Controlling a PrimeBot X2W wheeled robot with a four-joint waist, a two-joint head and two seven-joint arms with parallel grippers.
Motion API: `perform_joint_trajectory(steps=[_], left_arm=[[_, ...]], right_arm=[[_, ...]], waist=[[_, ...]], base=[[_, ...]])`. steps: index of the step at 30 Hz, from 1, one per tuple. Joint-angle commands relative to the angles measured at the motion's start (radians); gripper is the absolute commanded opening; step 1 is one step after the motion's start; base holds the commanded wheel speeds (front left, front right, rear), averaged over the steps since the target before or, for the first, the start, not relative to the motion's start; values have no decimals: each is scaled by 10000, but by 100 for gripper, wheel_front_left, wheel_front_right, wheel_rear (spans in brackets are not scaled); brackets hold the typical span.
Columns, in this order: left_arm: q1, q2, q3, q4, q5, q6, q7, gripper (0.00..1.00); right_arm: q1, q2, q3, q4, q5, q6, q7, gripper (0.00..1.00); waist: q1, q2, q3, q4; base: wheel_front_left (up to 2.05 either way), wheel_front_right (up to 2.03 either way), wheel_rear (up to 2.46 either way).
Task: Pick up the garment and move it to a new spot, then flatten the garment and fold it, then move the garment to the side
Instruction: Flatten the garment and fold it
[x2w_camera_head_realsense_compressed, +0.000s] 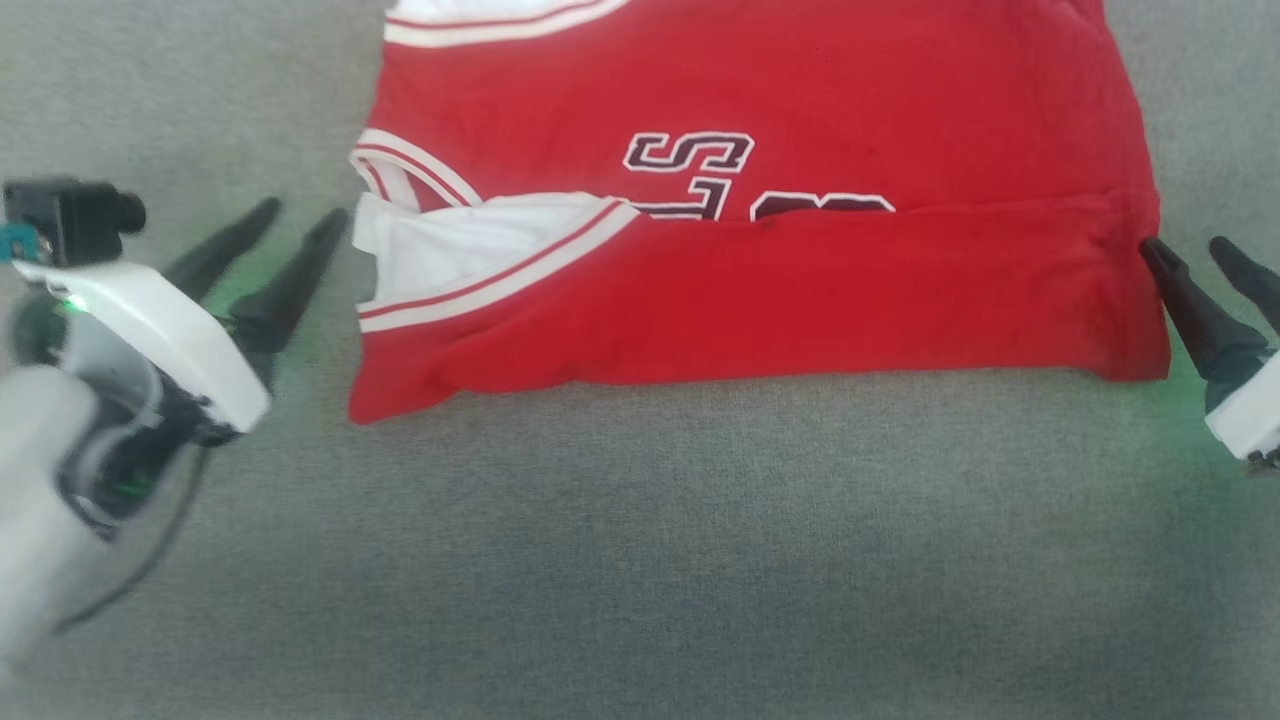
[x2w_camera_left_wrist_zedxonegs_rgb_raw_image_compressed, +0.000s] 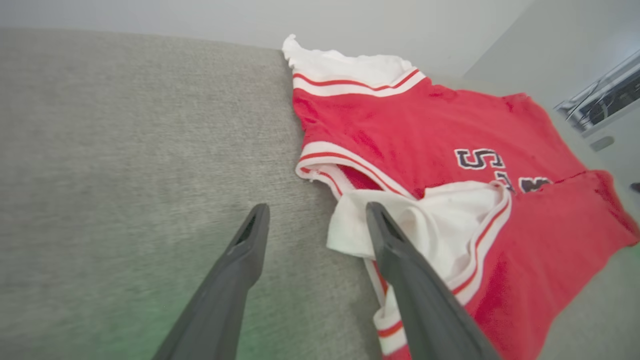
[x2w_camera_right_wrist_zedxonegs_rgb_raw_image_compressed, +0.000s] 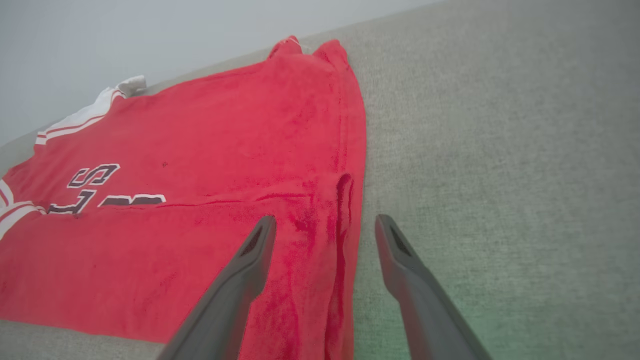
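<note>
The garment (x2w_camera_head_realsense_compressed: 800, 300), a red sleeveless jersey with white striped trim and dark lettering, lies on the grey surface with its near part folded up over the lettering. A white part of it (x2w_camera_head_realsense_compressed: 470, 250) lies on the fold at the left. My left gripper (x2w_camera_head_realsense_compressed: 300, 225) stands open just left of that white part, holding nothing; in its wrist view the white part (x2w_camera_left_wrist_zedxonegs_rgb_raw_image_compressed: 450, 210) lies beside the right finger. My right gripper (x2w_camera_head_realsense_compressed: 1190, 260) is open at the shirt's right edge, its left finger over the red cloth (x2w_camera_right_wrist_zedxonegs_rgb_raw_image_compressed: 300, 240) in its wrist view, and nothing is gripped.
Grey fabric-covered surface (x2w_camera_head_realsense_compressed: 640, 560) stretches wide in front of the shirt and to both sides. A pale wall rises beyond its far edge in the wrist views. The left arm's white wrist and cable (x2w_camera_head_realsense_compressed: 150, 540) sit at the lower left.
</note>
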Motion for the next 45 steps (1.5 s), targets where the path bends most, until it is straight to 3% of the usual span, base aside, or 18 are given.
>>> perform_joint_trajectory(steps=[1,5,10,14,20,25,26,28,38,45], left_arm=[[-294,265,-179,21,311,9,319,100],[-848,997,-676,-580,820,95,1603,100],[-1026,1597,-1323,-2020,-4,519,4509,100],[-954,1879,-1619,-2844,-835,1116,6265,100],[-699,1552,-1512,-2485,-1741,1319,6646,100],[-326,1200,-1814,-1785,-2138,906,7018,100],[-321,1169,-1868,-1707,-2078,861,7041,61],[-261,1048,-1882,-1567,-2217,761,7080,0],[-636,726,-1768,-1560,-2038,399,6859,0],[-1071,375,-1782,-1521,-1480,256,6537,0]], right_arm=[[134,-84,58,-101,-115,-1,-184,100],[345,-291,-20,-305,-402,-1,-554,100],[523,-324,-108,-550,-456,-1,-615,100],[448,-239,5,-802,-482,-1,-585,100],[247,-187,103,-1033,-539,-1,-571,100],[236,-232,-87,-1101,-543,-1,-543,100],[254,-247,-119,-1118,-537,-1,-530,100],[279,-283,-170,-1153,-541,-1,-478,100],[68,-1392,837,-1505,-729,-1,1803,100],[-506,-2036,1675,-1174,-785,-1,4238,100]], waist=[[0,0,-275,91],[0,0,-667,186],[0,0,-859,225],[0,0,-701,57],[0,0,-314,-334],[0,0,-88,-579],[0,0,-69,-586],[0,0,-39,-589],[0,0,237,-326],[0,0,703,10]], base=[[0,0,0],[0,0,0],[0,0,0],[0,0,0],[0,0,0],[0,0,0],[0,0,0],[0,0,0],[0,0,0],[0,0,0]])
